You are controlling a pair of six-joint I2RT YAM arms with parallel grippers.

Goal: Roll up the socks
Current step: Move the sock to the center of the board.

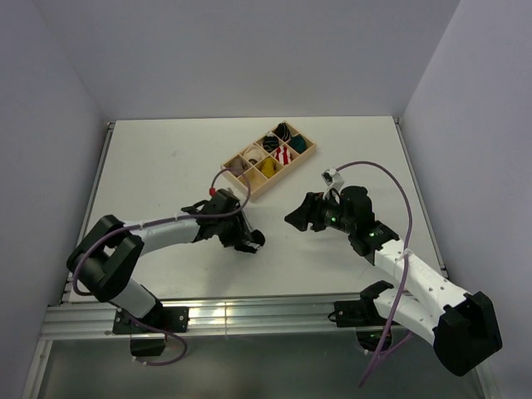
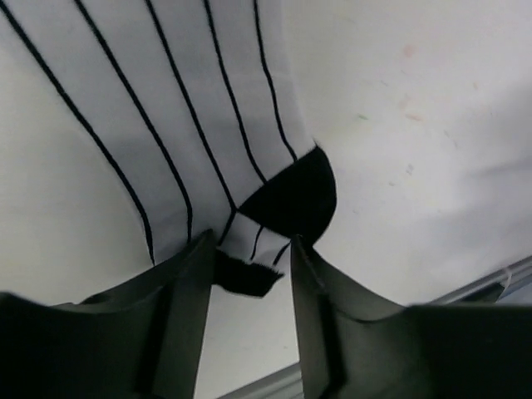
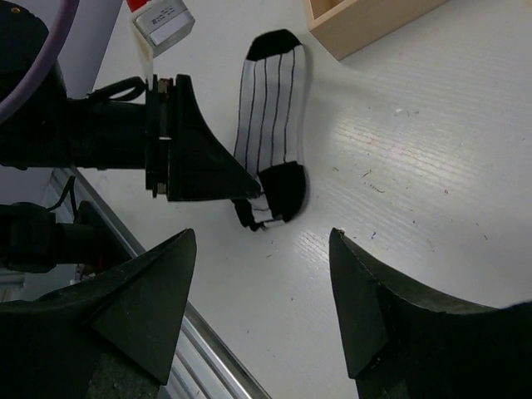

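Hiding one black end of the striped sock (image 2: 166, 100), left pincer (image 2: 249, 253)

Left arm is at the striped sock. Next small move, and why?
Probably move the open left gripper up the striped sock to its end near the box. The sock lies flat and the other end sits between jaws that stand apart, so nothing looks gripped yet to start the roll.

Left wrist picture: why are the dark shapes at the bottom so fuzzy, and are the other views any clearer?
Left wrist: the left fingers sit too near the lens and blur; the sock stripes are crisp. Right wrist: the right fingers are soft too, and glare whitens the table. Top: evenly lit, sharp, but everything is small.
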